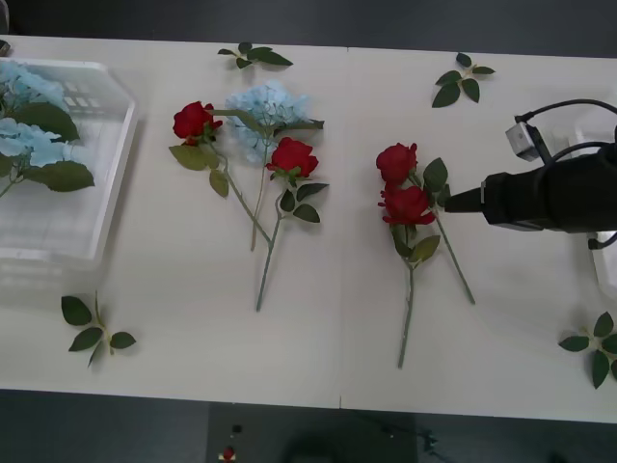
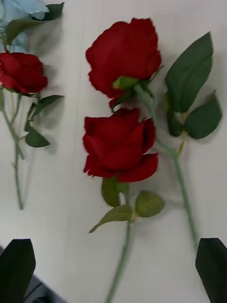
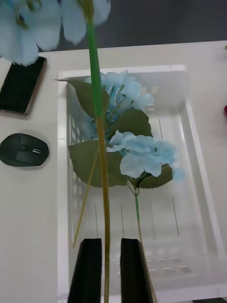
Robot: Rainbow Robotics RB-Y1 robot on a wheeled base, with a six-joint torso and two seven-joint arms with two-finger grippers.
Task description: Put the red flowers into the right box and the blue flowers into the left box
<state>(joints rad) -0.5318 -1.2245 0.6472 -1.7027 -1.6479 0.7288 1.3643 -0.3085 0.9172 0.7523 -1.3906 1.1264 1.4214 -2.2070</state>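
Four artificial deep-red roses [image 1: 406, 204] on thin green stems lay on the pale tabletop [image 1: 174, 289], none yet boxed: two crossed near the middle-right, two farther left beside one pale-blue fluffy flower head [image 1: 270, 111] not yet moved. We judged the task under half done. Two blue heads [image 3: 142, 156] already rested in the shallow white translucent plastic tray [image 1: 106, 154] at the far left, and a third blue flower [image 3: 33, 28] hung above that tray, its stem just being released between the opening black fingers of our left gripper [image 3: 110, 265]. So three blue flowers were nearly settled, with one blue and all four red left.

Our right gripper [image 2: 113, 267] hovered just right of the crossed pair of roses, its black fingers spread wide and empty, the two blooms lying ahead between them and apart from both tips. The white tray [image 1: 607, 270] for the roses showed at the table's right edge, beyond that arm. Loose green leaf sprigs [image 1: 94, 330] lay scattered about.
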